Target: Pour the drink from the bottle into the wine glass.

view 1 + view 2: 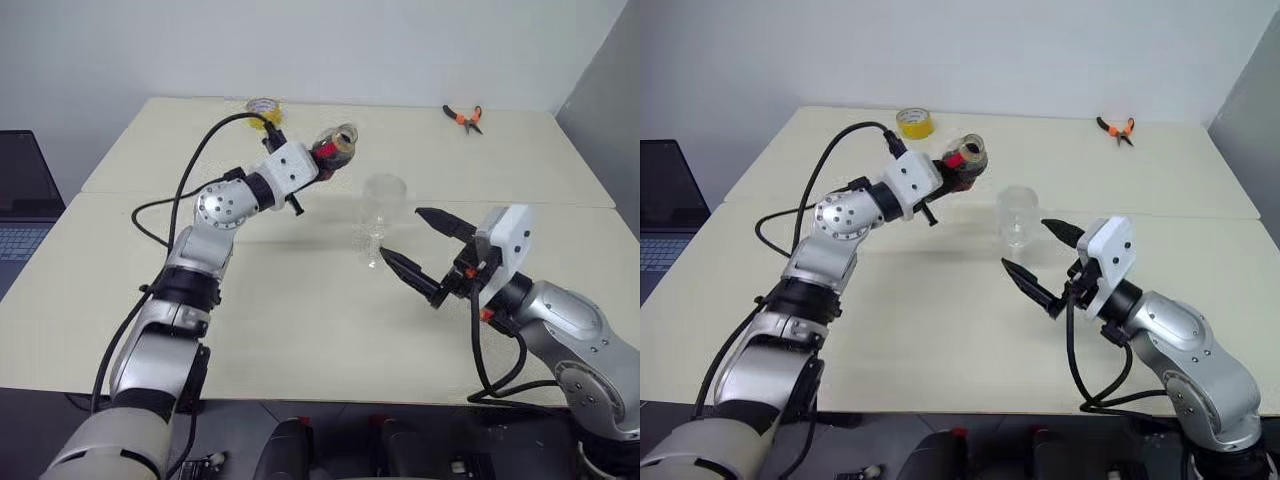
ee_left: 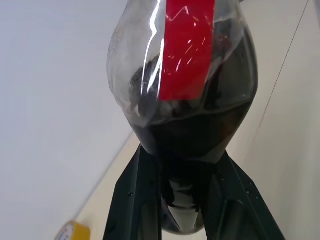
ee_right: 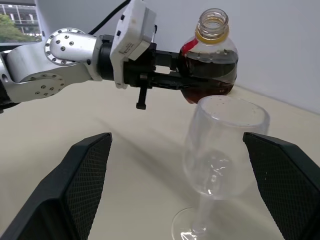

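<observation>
**Clearance around the glass**

Wine glass (image 1: 381,215) stands mid-table with open tabletop (image 1: 300,310) on its near and left sides. Left gripper (image 3: 172,77) holds the bottle (image 3: 210,62) raised just left of and above the rim. Right gripper (image 1: 425,252), fingers spread wide, blocks the near-right side. Tape roll (image 1: 915,122) and pliers (image 1: 463,117) lie far back, well apart

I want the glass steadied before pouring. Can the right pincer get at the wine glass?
Probably yes: the right pincer is open, the wine glass stands just ahead of its fingertips, and nothing blocks the way.
</observation>
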`<state>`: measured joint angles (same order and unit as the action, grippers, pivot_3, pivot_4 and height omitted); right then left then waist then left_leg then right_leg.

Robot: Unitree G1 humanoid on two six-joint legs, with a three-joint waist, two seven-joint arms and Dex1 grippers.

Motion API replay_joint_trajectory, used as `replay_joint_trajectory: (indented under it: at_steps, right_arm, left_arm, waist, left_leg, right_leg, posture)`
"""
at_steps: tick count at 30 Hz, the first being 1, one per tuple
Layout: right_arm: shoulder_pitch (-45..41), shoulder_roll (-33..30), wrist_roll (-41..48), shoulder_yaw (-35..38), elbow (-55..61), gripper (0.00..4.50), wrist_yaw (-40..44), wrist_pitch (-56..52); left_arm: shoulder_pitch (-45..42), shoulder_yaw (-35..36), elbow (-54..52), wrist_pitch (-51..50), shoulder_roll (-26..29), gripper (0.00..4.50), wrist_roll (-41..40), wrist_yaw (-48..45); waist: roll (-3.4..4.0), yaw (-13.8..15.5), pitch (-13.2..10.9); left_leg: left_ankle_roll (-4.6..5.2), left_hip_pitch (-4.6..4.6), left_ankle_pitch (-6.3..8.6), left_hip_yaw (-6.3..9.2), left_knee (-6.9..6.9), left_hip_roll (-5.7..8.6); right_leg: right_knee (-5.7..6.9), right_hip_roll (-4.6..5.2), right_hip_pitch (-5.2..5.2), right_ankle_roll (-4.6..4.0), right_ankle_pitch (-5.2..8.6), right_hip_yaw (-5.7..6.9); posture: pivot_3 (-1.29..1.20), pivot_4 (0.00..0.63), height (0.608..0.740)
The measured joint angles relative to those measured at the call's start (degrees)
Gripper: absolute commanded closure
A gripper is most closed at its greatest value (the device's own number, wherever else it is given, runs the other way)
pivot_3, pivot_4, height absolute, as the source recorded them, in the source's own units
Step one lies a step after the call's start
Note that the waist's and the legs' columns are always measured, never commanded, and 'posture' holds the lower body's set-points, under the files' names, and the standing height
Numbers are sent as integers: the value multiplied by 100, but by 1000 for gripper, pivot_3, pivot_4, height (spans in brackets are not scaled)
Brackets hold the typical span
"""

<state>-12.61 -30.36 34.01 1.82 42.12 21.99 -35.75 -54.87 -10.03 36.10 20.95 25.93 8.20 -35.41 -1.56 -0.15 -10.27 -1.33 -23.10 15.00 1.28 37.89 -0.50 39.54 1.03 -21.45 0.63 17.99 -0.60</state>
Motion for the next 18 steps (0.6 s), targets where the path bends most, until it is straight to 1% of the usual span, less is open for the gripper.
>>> replay_joint_trajectory:
  at_steps: [4, 9, 14, 18]
  right_arm:
    - [-37, 20, -191, -18, -103, 0, -116, -2]
    - [-105, 62, -359, -85, -147, 0, -125, -2]
    - [-254, 184, -448, -183, -204, 0, -172, -2]
    - [-278, 219, -575, -207, -219, 0, -214, -12]
  left_arm:
    - [-135, -145, 442, 569, -17, 3888, 305, 115]
    - [-353, -317, 802, 1037, -16, 3888, 679, 305]
    - [-679, -512, 1124, 1583, -22, 3889, 1217, 831]
    - [-739, -615, 1322, 1851, -23, 3890, 1544, 1195]
  waist:
    - [0, -1, 0]
    - [0, 0, 0]
    - [0, 0, 0]
    - [0, -6, 0]
  left_leg:
    - [0, -5, 0, 0, 2, 0]
    - [1, -13, 0, 2, 5, 1]
    - [1, -32, -1, 1, 8, 2]
    - [0, -43, -2, -7, 9, 2]
  right_leg:
    - [2, 0, -6, 0, 0, 0]
    - [7, 0, -13, 0, 0, 2]
    - [18, 0, -37, 0, 0, 1]
    - [30, 0, -57, 0, 0, -7]
  posture:
    - [0, 150, 740]
    - [0, 150, 740]
    - [0, 150, 740]
    - [0, 150, 740]
